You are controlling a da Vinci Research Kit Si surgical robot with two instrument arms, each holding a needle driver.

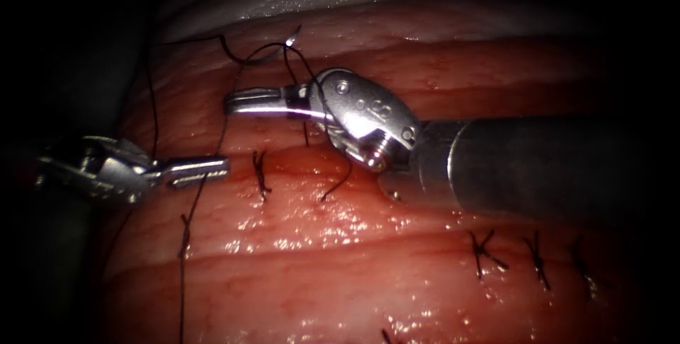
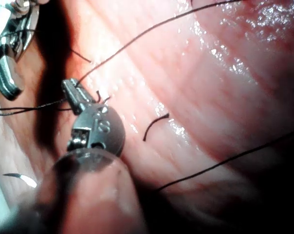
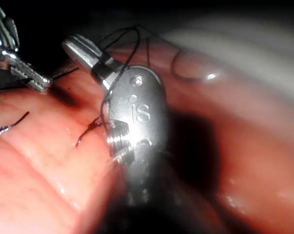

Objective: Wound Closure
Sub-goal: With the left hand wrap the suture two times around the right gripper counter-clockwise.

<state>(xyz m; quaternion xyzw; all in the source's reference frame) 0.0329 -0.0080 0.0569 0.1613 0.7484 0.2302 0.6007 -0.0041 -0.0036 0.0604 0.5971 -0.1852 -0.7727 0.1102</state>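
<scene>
Looking like knot-tying. Pinching the thread [image 1: 181, 294] in the left claw [image 1: 223, 167]. Carrying loops of it round the right claw [image 1: 234, 101], closed on nothing seen. Leaving the needle [image 2: 20, 179] on the tissue [image 1: 354, 294], it seems. Needing a gentle, even pull.

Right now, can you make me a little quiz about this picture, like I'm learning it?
1. True or false: the left tool has its jaws shut on the thread.
2. What is looped around the right tool? A) thread B) a rubber band C) a wire
3. Fill in: the finished stitches sit in the ____.
Key: 1 true; 2 A; 3 tissue.
</scene>
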